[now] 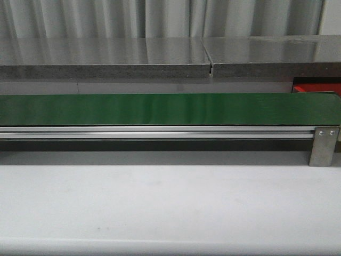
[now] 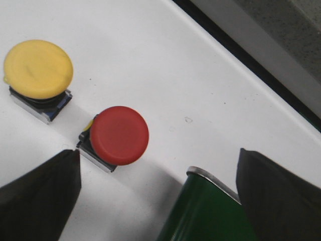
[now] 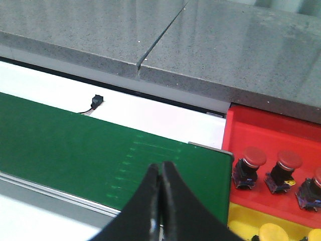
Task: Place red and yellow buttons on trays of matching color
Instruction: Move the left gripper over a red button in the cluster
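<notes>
**Ana:** Left gripper [image 2: 159, 201] first: its two dark fingers stand wide apart with nothing between them, hanging over the white worktop [image 2: 150, 60]. The red button [image 2: 119, 135] lies at about eleven o'clock from the gap, and the yellow button [image 2: 38, 68] further out at ten o'clock, apart from the red one. A rounded end of the green belt [image 2: 205, 211] pokes in between the fingers.

**Ben:** And the right gripper [image 3: 160, 170]?

**Ana:** Fingertips pressed together, holding nothing, poised over the green belt. At three o'clock from it sits the red tray [image 3: 261, 128], already carrying dark red buttons [image 3: 251, 158] in a row. Below that tray, at four o'clock, a yellow tray [image 3: 241, 213] shows with yellow caps on it.

**Ben:** So which step is this?

**Ana:** My reading is that the left arm is lining up a pick, most likely the red button, since it is nearer. Next it needs to shift so the gap straddles the cap, come down, and close on it. How the button then reaches the trays, I can only guess; the belt seems the likely route.

**Ben:** Anything you can't make out?

**Ana:** Plenty. The front view shows no arm and no button, only a red sliver of tray at three o'clock behind the belt. Both trays are cut off by the frame edge, so their fill is only partly visible.
</notes>
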`<state>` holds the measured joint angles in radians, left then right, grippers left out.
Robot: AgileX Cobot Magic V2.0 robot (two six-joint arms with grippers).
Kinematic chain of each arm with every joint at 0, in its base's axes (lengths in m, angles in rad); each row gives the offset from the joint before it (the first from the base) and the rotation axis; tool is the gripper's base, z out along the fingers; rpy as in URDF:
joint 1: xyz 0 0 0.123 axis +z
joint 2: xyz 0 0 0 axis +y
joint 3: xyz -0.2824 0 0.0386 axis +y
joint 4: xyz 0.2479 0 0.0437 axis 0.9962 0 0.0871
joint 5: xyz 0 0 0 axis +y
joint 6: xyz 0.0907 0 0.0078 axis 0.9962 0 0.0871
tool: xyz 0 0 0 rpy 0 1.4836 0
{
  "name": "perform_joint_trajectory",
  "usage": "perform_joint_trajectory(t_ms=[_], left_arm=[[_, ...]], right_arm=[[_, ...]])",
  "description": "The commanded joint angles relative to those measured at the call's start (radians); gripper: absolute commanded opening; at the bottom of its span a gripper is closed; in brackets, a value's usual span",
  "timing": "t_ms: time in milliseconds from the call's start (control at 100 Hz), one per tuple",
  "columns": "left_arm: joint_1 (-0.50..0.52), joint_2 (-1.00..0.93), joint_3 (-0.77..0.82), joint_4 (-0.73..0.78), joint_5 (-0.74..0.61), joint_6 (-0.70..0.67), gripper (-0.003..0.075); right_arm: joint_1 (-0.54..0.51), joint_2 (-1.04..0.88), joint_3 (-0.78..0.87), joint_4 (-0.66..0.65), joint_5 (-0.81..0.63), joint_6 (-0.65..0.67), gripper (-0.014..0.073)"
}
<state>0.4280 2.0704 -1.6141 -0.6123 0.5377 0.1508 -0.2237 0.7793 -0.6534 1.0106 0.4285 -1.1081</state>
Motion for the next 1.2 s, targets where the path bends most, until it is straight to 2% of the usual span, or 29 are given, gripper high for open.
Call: perform_joint_trajectory(t_ms=[0,640,990,1090,1190], left_arm=[[0.002,-0.042,-0.044,-0.029,-0.068,-0.017,0.0620],[0.002,0.131,-0.208,-0.038,-0.033,-0.093,0.0620],[0.002,0.154,-0.217,-0.045,-0.029,-0.113,0.0616],[0.002,0.154,-0.217,-0.045,-0.015,-0.113,0.0570],[0.002,0.154,-0.217,-0.045,0.001,-0.113,0.0471]], right_arm=[[0.002,-0.007,-0.029,0.021,-0.040,-0.002,-0.0117],[0.002,-0.007,-0.029,0.021,-0.040,-0.002,-0.0117],[0.002,-0.007,-0.029,0.021,-0.040,-0.002,-0.0117],[0.002,-0.007,-0.029,0.021,-0.040,-0.002,-0.0117],[0.002,-0.007,-0.029,0.021,-0.040,-0.002,-0.0117]])
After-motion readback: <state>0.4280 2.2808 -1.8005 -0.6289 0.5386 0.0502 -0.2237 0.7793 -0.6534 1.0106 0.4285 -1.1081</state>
